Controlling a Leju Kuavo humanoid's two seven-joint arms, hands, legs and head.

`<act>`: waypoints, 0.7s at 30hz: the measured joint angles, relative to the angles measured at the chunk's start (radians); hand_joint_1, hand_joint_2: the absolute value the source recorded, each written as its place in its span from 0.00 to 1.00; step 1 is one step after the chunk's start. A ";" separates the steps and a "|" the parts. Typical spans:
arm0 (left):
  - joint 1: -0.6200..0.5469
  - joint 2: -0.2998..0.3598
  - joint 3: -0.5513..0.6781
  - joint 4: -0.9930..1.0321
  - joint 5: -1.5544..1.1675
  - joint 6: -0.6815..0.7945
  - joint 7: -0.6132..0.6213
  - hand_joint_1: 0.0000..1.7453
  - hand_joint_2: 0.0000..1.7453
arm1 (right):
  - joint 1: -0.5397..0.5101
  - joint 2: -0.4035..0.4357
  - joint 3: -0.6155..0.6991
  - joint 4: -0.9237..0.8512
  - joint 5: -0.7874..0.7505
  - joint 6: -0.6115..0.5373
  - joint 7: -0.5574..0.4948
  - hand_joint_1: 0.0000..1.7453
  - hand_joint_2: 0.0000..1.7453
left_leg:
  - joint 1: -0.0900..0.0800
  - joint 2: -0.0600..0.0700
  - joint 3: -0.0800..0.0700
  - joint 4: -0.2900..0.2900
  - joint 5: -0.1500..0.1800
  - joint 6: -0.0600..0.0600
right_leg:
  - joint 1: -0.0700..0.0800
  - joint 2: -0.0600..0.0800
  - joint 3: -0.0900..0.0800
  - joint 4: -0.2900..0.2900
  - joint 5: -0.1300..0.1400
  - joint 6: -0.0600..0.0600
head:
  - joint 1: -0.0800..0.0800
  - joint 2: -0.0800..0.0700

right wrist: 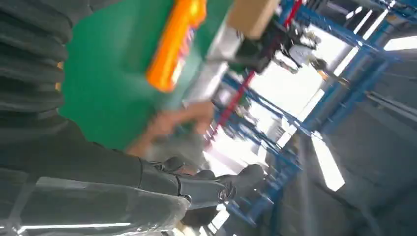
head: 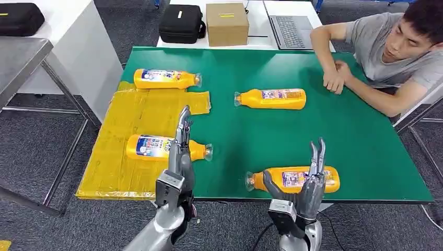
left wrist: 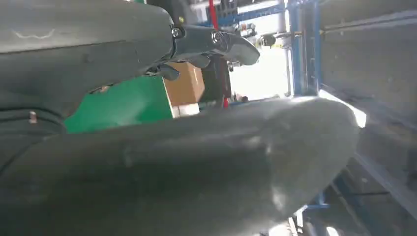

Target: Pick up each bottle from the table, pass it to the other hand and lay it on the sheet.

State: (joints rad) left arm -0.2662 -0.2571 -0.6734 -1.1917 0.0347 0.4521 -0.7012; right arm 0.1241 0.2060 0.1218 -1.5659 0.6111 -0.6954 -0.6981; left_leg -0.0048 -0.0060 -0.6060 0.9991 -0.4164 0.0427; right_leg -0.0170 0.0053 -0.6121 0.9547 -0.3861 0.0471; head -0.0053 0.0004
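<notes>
Two orange bottles lie on the yellow sheet: one at its far edge, one nearer me. Two more lie on the green table: one in the middle, also seen as the orange bottle in the right wrist view, and one by the front edge. My left hand is upright with fingers straight, in front of the near sheet bottle, holding nothing. My right hand stands open just in front of the front-edge bottle, thumb toward its neck.
A person sits at the table's far right corner, forearms resting on the green top. Behind the table stand a cardboard box, a black case and a laptop. A white table and a metal frame stand to the left.
</notes>
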 measured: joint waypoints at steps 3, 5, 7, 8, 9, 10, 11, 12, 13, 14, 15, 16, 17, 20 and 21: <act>0.021 -0.008 0.023 -0.035 0.004 0.001 0.000 0.00 1.00 | 0.003 0.021 -0.055 -0.028 -0.007 0.000 0.000 0.00 0.00 | 0.000 0.000 0.000 0.000 0.000 0.000 | 0.000 0.000 0.000 0.000 0.000 0.000 | 0.000 0.000; 0.026 -0.008 0.029 -0.047 0.002 -0.011 0.000 0.00 1.00 | 0.000 0.025 -0.076 -0.022 -0.053 -0.001 0.000 0.00 1.00 | 0.000 0.000 0.000 0.000 0.000 0.000 | 0.000 0.000 0.000 0.000 0.000 0.000 | 0.000 0.000; 0.032 -0.008 0.044 -0.060 0.023 -0.060 0.000 0.00 1.00 | -0.002 0.018 -0.092 0.005 -0.078 -0.002 0.000 0.00 1.00 | 0.000 0.000 0.000 0.000 0.000 0.000 | 0.000 0.000 0.000 0.000 0.000 0.000 | 0.000 0.000; 0.035 -0.008 0.054 -0.065 0.029 -0.086 0.000 0.00 1.00 | -0.004 0.010 -0.095 0.020 -0.086 -0.002 0.006 0.00 1.00 | 0.000 0.000 0.000 0.000 0.000 0.000 | 0.000 0.000 0.000 0.000 0.000 0.000 | 0.000 0.000; 0.037 -0.009 0.067 -0.069 0.038 -0.120 0.000 0.00 1.00 | -0.010 -0.014 -0.088 0.046 -0.096 -0.002 0.025 0.00 1.00 | 0.000 0.000 0.000 0.000 0.000 0.000 | 0.000 0.000 0.000 0.000 0.000 0.000 | 0.000 0.000; 0.037 -0.011 0.075 -0.070 0.045 -0.144 0.000 0.00 1.00 | -0.013 -0.028 -0.080 0.061 -0.099 -0.001 0.041 0.00 1.00 | 0.000 0.000 0.000 0.000 0.000 0.000 | 0.000 0.000 0.000 0.000 0.000 0.000 | 0.000 0.000; 0.039 -0.016 0.093 -0.070 0.056 -0.183 0.000 0.00 1.00 | -0.017 -0.054 -0.070 0.086 -0.080 -0.001 0.063 0.00 1.00 | 0.000 -0.001 0.000 0.000 0.000 0.000 | 0.000 0.000 0.000 0.000 0.000 0.000 | 0.000 0.000; 0.041 -0.019 0.109 -0.071 0.062 -0.206 0.000 0.00 1.00 | -0.021 -0.073 -0.063 0.105 -0.067 -0.002 0.074 0.00 1.00 | 0.000 -0.001 0.000 0.000 0.000 0.000 | 0.000 0.000 0.000 0.000 0.000 0.000 | 0.000 0.000; 0.042 -0.023 0.121 -0.072 0.068 -0.222 0.000 0.00 1.00 | -0.023 -0.086 -0.061 0.119 -0.043 -0.002 0.082 0.00 1.00 | 0.000 -0.001 0.000 0.000 0.000 0.000 | 0.000 0.000 0.000 0.000 0.000 0.000 | 0.000 0.000; 0.042 -0.025 0.129 -0.072 0.074 -0.235 0.000 0.00 1.00 | -0.023 -0.093 -0.061 0.128 -0.014 -0.002 0.087 0.00 1.00 | 0.000 0.000 0.000 0.000 0.000 0.000 | 0.000 0.000 0.000 0.000 0.000 0.000 | 0.000 0.000; 0.043 -0.027 0.141 -0.072 0.079 -0.250 0.000 0.00 1.00 | -0.024 -0.098 -0.066 0.141 0.053 -0.002 0.095 0.00 1.00 | 0.000 0.000 0.000 0.000 0.000 0.000 | 0.000 0.000 0.000 0.000 0.000 0.000 | 0.000 0.000; 0.043 -0.027 0.147 -0.070 0.078 -0.255 0.000 0.00 1.00 | -0.024 -0.096 -0.080 0.147 0.172 -0.002 0.106 0.00 1.00 | 0.000 0.000 0.000 0.000 0.000 0.000 | 0.000 0.000 0.000 0.000 0.000 0.000 | 0.000 0.000; 0.043 -0.027 0.152 -0.067 0.078 -0.259 0.000 0.00 1.00 | -0.024 -0.092 -0.106 0.150 0.314 -0.002 0.114 0.00 1.00 | 0.000 0.000 0.000 0.000 0.000 0.000 | 0.000 0.000 0.000 0.000 0.000 0.000 | -0.001 0.000; 0.049 -0.028 0.163 -0.066 0.076 -0.272 0.000 0.00 1.00 | -0.029 -0.080 -0.191 0.155 0.624 -0.002 0.120 0.00 1.00 | 0.000 -0.001 -0.001 0.000 0.000 0.000 | 0.000 0.000 0.000 0.000 0.000 0.000 | 0.000 0.000; 0.051 -0.028 0.166 -0.066 0.069 -0.276 0.000 0.00 1.00 | -0.032 -0.073 -0.217 0.153 0.658 -0.003 0.112 0.00 1.00 | 0.000 -0.001 -0.001 0.000 0.000 0.000 | 0.000 0.000 0.000 0.000 0.000 0.000 | 0.000 0.000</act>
State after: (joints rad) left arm -0.2150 -0.2850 -0.5074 -1.2577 0.1038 0.1759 -0.7012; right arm 0.0925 0.1334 -0.0948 -1.4126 1.2694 -0.6981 -0.5863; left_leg -0.0045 -0.0067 -0.6066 0.9990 -0.4163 0.0428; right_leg -0.0167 0.0049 -0.6121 0.9547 -0.3860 0.0472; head -0.0057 0.0004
